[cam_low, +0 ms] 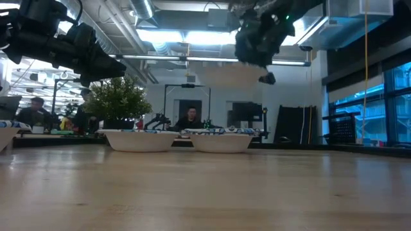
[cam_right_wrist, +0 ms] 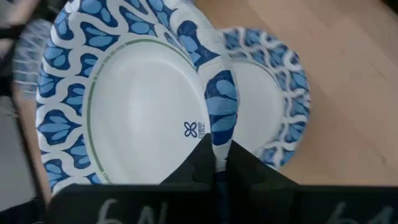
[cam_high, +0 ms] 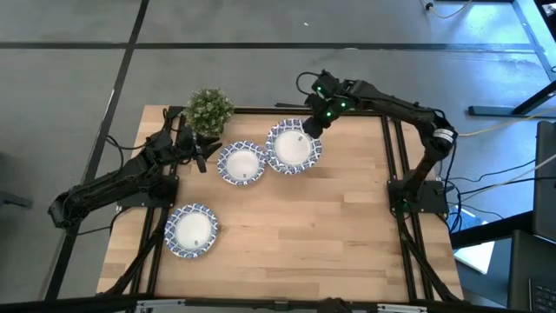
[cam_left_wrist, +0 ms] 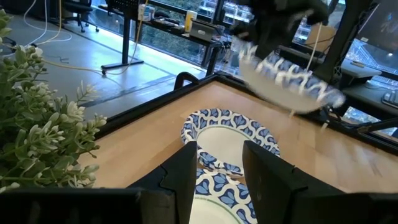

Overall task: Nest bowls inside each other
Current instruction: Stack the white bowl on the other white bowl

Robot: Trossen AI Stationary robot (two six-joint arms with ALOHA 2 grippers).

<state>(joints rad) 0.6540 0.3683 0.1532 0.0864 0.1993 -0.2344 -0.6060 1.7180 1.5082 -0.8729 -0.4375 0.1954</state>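
Observation:
Several blue-and-white rimmed bowls show. My right gripper (cam_high: 310, 126) is shut on one bowl (cam_high: 294, 149), held in the air (cam_low: 231, 76) over another bowl (cam_low: 221, 141) that rests on its base on the table. A further bowl (cam_high: 241, 163) sits just left of them, and one more (cam_high: 192, 230) lies nearer the front left. My left gripper (cam_high: 201, 149) is open and hovers above the table by the left rim of the middle bowl (cam_left_wrist: 217, 186), touching nothing. My right gripper (cam_right_wrist: 217, 165) pinches the lifted bowl's patterned rim (cam_right_wrist: 219, 115) on its far side, one finger on the inner face and one on the outer. The fingers come slanting down from the table's far side. The bowl (cam_left_wrist: 289, 81) hangs clear of the table, slightly tilted.
A small green potted plant (cam_high: 209, 109) stands at the far left edge, right beside my left gripper. Bare wooden table (cam_high: 330, 235) stretches across the near and right parts. Black frame rails (cam_high: 393, 156) run along the table's sides. People sit in the room behind.

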